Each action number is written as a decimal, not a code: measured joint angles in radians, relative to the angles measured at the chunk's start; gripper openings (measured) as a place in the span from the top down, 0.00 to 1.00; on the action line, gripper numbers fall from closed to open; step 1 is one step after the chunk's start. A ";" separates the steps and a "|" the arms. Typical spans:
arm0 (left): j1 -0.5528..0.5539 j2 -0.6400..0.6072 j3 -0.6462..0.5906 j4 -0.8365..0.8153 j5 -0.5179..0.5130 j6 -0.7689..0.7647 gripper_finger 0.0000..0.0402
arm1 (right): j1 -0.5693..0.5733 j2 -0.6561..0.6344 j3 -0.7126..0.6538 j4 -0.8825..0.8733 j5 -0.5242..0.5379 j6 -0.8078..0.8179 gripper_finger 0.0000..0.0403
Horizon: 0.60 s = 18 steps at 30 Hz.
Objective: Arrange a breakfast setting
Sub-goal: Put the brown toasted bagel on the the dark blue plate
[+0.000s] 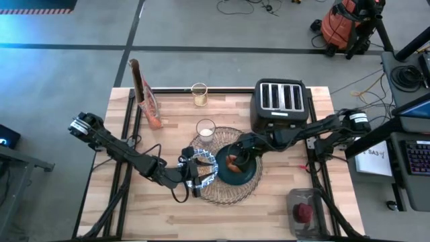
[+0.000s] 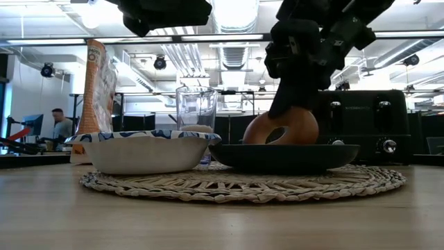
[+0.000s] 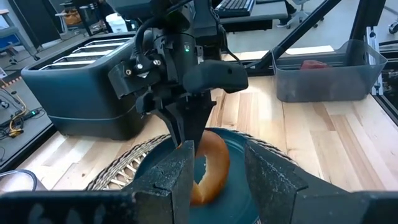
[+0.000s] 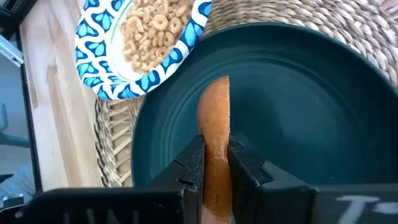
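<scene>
A round woven placemat [image 1: 228,193] carries a dark teal plate [image 1: 247,175] and a blue-and-white bowl [image 4: 143,43] of cereal rings. A clear glass [image 1: 205,130] stands at the mat's far edge. My right gripper [image 4: 216,165] is over the plate, shut on a browned bagel [image 2: 281,128]. My left gripper [image 3: 217,186] hovers open above the bowl [image 2: 146,149], pointing toward the plate with nothing between its fingers. A small red fruit [image 1: 304,212] lies in a clear bin at the near right. My right gripper pinches the bagel's ring [image 4: 215,146] between its two fingers, one on each flat face. The fingers [image 2: 288,97] slant down from the table's right. The bagel stands on edge over the plate; the plate's rim [image 2: 284,149] hides whether its lower edge rests on it.
A black four-slot toaster [image 1: 281,104] stands just beyond the plate at the far right. A cereal bag [image 1: 144,94] stands at the far left, with a second glass jar [image 1: 199,93] at the far edge. The clear bin [image 1: 306,208] sits at the near right corner.
</scene>
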 joint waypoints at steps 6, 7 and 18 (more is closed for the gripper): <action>0.000 0.000 0.000 0.000 -0.001 -0.001 0.69 | 0.000 0.001 0.000 -0.001 -0.001 -0.005 0.90; 0.000 0.000 0.000 0.000 -0.001 -0.003 0.69 | 0.000 0.004 0.000 0.000 -0.002 -0.005 0.90; 0.000 -0.003 0.000 -0.001 -0.004 -0.008 0.69 | 0.000 0.020 0.000 0.002 0.035 -0.007 0.90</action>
